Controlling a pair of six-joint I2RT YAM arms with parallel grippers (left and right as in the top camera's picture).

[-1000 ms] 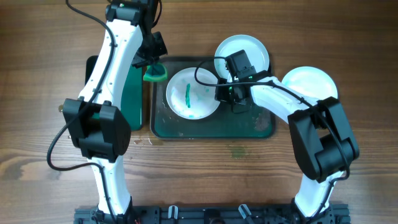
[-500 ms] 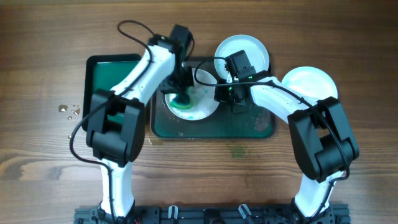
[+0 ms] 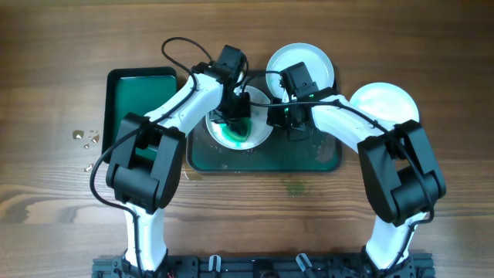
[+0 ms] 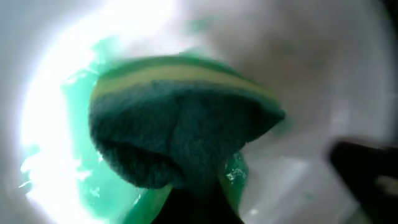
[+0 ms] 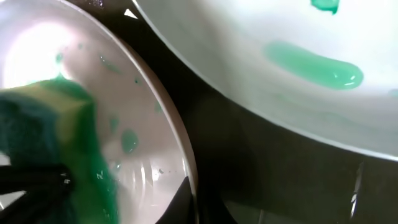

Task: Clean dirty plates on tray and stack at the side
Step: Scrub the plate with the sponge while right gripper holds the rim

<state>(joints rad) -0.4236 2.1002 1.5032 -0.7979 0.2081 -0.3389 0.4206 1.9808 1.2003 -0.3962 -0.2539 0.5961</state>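
A white plate (image 3: 217, 126) with a spread teal-green smear lies in the left part of the dark-green tray (image 3: 309, 158). My left gripper (image 3: 235, 116) is shut on a green-and-yellow sponge (image 4: 174, 124) and presses it on that plate's face (image 4: 348, 74). My right gripper (image 3: 279, 116) is shut on the same plate's right rim (image 5: 180, 143), with the sponge (image 5: 56, 130) in view beyond. A second plate (image 3: 305, 62) with teal streaks (image 5: 311, 62) lies at the tray's back edge. A third plate (image 3: 384, 103) lies on the table to the right.
A narrow green tray (image 3: 139, 96) stands left of the big tray. Small bits of debris (image 3: 85, 137) lie on the wooden table at the left. A faint green stain (image 3: 293, 186) marks the table in front of the tray.
My left arm has swung from the narrow tray's edge onto the plate with the sponge and then moved it slightly right. The streak has become a wide smear. The right arm has not moved.
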